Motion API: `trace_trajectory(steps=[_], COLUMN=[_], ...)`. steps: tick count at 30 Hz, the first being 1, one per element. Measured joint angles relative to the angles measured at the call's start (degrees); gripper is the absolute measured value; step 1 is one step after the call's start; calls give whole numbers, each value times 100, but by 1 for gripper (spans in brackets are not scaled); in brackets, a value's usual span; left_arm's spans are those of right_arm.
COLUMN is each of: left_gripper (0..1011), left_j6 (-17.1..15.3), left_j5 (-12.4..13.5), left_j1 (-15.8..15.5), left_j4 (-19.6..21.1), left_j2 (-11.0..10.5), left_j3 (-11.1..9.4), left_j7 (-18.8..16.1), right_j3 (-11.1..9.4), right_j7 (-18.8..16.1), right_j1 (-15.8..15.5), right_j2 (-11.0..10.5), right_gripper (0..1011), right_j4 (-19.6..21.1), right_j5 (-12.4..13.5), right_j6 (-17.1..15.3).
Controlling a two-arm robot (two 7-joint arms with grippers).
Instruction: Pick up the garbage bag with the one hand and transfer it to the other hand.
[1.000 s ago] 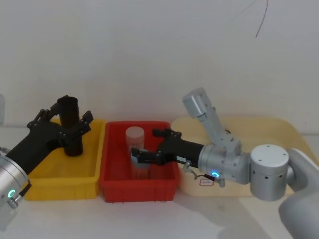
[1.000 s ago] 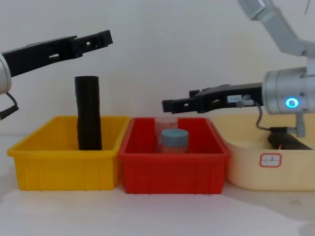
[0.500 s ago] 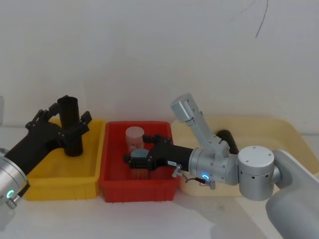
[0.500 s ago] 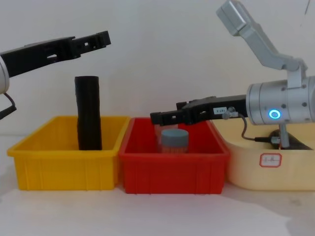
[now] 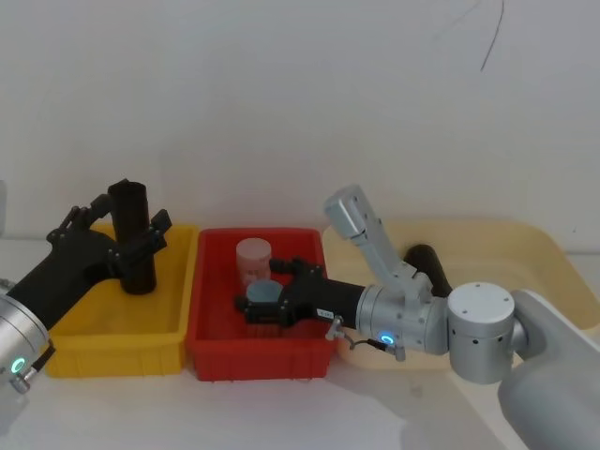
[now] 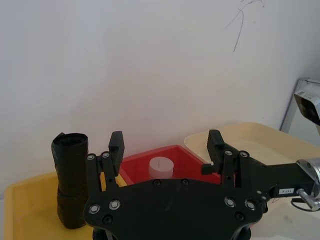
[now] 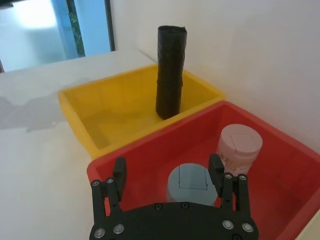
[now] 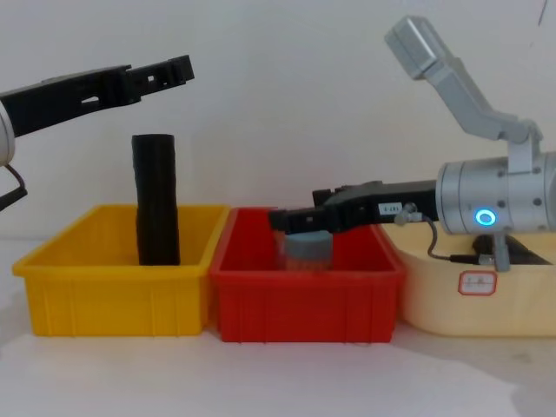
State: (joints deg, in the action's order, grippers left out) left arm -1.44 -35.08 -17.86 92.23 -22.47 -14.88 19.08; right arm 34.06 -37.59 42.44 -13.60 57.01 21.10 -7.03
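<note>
Left hand (image 8: 178,69) open above garbage bag (image 8: 156,200), right hand (image 8: 282,217) over red bin (image 8: 304,295)

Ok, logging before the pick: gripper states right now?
Left gripper: open, empty, above the roll.
Right gripper: open, empty, over the jar.

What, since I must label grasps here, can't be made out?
Chest view: base of garbage bag, behind yellow bin wall.
Head view: second black roll, mostly behind right arm.
Chest view: writing on tray label, too small.
Right wrist view: whether right pincer touches grey jar.
</note>
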Motion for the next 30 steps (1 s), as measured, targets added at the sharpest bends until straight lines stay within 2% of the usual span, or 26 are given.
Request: trace_trajectory(steps=[17,30], left_gripper=[1001,1001], left_j6=[0,0], left_j5=[0,-1], left_j1=[1,0], left_j4=[0,0], left_j2=[-1,-1], left_j3=[0,-1], left_j7=[-1,0], right_j3=[216,128], right_j7=[-210,-252], right_j1=[256,390], right_j2=[176,271], right_gripper=[1001,1001], right_j4=[-602,-806], right_j5=[-259,-271], right_j6=[260,364])
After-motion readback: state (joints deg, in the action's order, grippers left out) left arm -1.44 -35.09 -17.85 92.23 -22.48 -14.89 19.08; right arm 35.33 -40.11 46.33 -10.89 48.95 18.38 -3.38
